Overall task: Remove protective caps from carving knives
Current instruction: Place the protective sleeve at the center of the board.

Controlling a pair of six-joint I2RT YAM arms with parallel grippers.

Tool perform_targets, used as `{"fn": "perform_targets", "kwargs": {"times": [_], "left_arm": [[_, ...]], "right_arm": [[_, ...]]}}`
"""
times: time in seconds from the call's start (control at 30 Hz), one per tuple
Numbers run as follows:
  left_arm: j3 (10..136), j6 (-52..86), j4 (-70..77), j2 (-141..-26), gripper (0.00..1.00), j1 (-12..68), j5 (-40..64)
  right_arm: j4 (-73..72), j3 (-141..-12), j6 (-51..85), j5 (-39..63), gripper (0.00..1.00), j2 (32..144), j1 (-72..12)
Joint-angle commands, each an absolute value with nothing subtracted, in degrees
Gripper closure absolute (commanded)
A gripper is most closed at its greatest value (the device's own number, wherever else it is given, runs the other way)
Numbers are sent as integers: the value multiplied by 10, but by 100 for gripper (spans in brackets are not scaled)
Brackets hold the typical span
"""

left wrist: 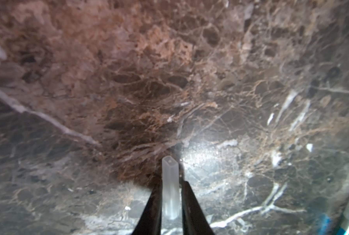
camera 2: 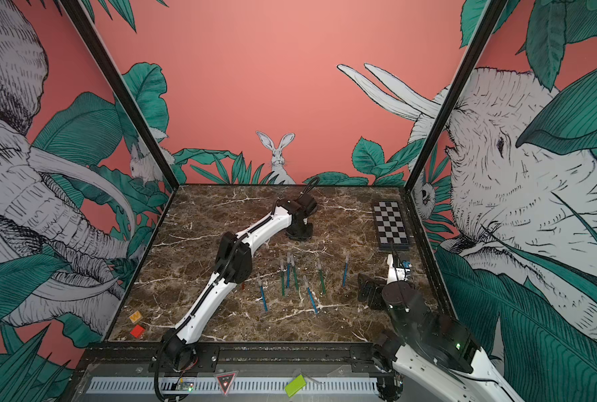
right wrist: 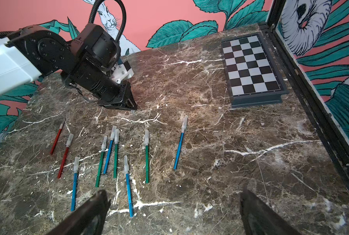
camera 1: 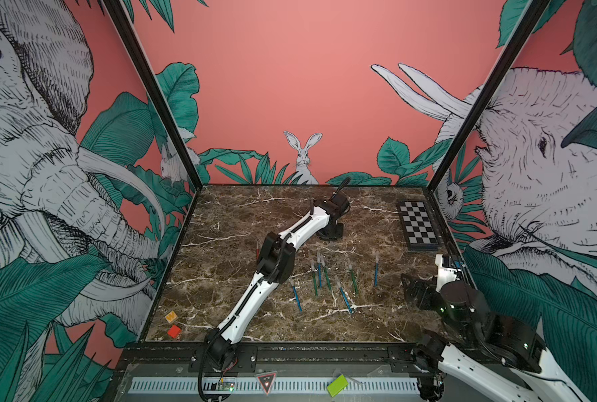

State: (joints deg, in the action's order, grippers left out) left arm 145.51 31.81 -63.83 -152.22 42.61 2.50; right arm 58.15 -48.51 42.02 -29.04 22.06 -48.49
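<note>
Left end effector (left wrist: 171, 183) is shown, by its wrist view alone, flanking a protective cap (left wrist: 170, 175); pinching cannot be told. Right end effector (right wrist: 174, 211) is spread near carving knives (right wrist: 115, 158) on the desk (right wrist: 230, 162).

Nine carving knives (right wrist: 178, 150) are counted on the worktop (right wrist: 210, 132): four blue, three green, two red. Eight protective caps (right wrist: 146, 137) are seen on knife tips, and one separate cap (left wrist: 170, 189) apart. One checkerboard (right wrist: 250, 65) is counted.

Our left arm (camera 1: 290, 236) stretches far forward, left gripper (right wrist: 135, 106) pointing down, jaws nearly together; our right arm (camera 1: 464, 302) sits folded, right gripper (right wrist: 174, 195) spread wide.
</note>
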Motion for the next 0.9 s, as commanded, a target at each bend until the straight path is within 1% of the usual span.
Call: {"fn": "perform_targets", "kwargs": {"times": [0.0, 0.07, 0.13, 0.2, 0.33, 0.47, 0.57, 0.6, 0.63, 0.7, 0.8, 0.87], "left_arm": [[1467, 325, -658, -1528, 73, 423, 21], [1467, 326, -657, -1525, 71, 421, 23], [1468, 327, -656, -1519, 67, 419, 23], [1470, 326, -657, -1515, 66, 416, 21], [1478, 323, -658, -1468, 63, 405, 15], [1480, 309, -658, -1405, 53, 379, 12], [1470, 284, -669, -1344, 41, 376, 7], [1461, 275, -673, -1322, 40, 376, 7], [1439, 265, -675, -1293, 39, 377, 6], [1355, 252, -659, -1223, 39, 376, -9], [1154, 248, -594, -1094, 36, 369, -19], [1028, 260, -558, -1018, 35, 354, -1]], "right_arm": [[580, -501, 428, -289, 2, 225, -485], [581, -502, 430, -287, 2, 226, -485], [581, -503, 430, -286, 2, 227, -485], [582, -505, 430, -286, 2, 228, -485], [584, -507, 428, -286, 2, 233, -485], [583, -508, 428, -284, 2, 245, -485], [580, -510, 430, -283, 2, 253, -485], [578, -511, 431, -282, 2, 255, -484], [578, -513, 431, -281, 2, 257, -485], [577, -515, 431, -281, 2, 263, -485], [576, -511, 429, -279, 2, 273, -485], [576, -506, 429, -275, 2, 285, -485]]}}
